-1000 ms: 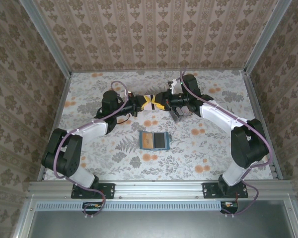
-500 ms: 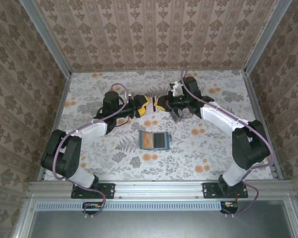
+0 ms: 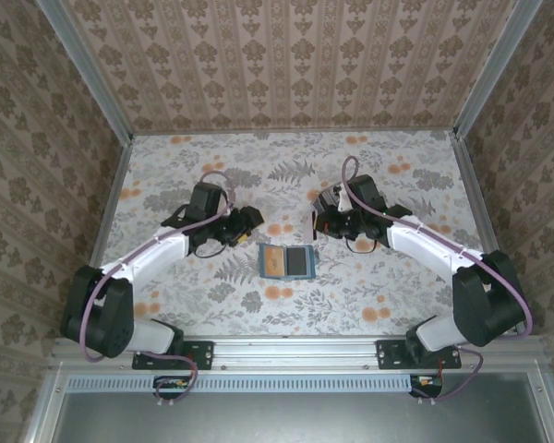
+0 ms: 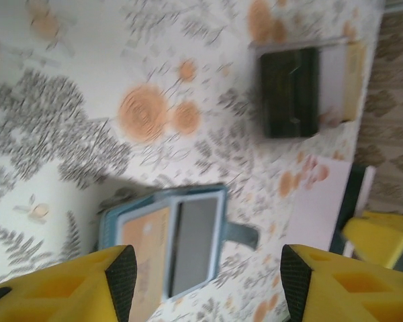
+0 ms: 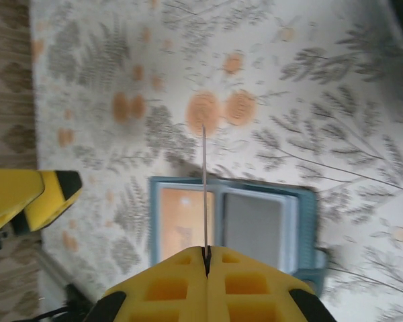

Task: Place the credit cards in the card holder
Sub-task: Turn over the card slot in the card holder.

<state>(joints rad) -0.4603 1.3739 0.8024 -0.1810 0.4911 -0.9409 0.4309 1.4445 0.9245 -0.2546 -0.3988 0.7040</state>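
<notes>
The teal card holder (image 3: 287, 261) lies open on the table between my two grippers. A tan card (image 5: 183, 221) lies in its left half, and the right half (image 5: 255, 225) is grey. My right gripper (image 5: 206, 253) is shut on a thin pale pink card (image 5: 204, 188), seen edge-on above the holder's fold. The left wrist view shows that card's flat face (image 4: 316, 208) beside the right gripper's yellow finger (image 4: 383, 238). My left gripper (image 4: 208, 282) stands open above the holder's far-left side, with nothing between its fingers. From above, the left gripper (image 3: 247, 220) and right gripper (image 3: 319, 221) flank the holder's far edge.
A small dark-sided box (image 4: 292, 90) with pale cards in it sits on the floral table (image 3: 286, 175) beyond the holder, close to the right gripper. Aluminium rails and patterned walls close in the table on three sides.
The two grippers were touching at mid-table. They have separated and drawn back toward the card holder, the left opening and swinging left, the right carrying the card down over the holder.
</notes>
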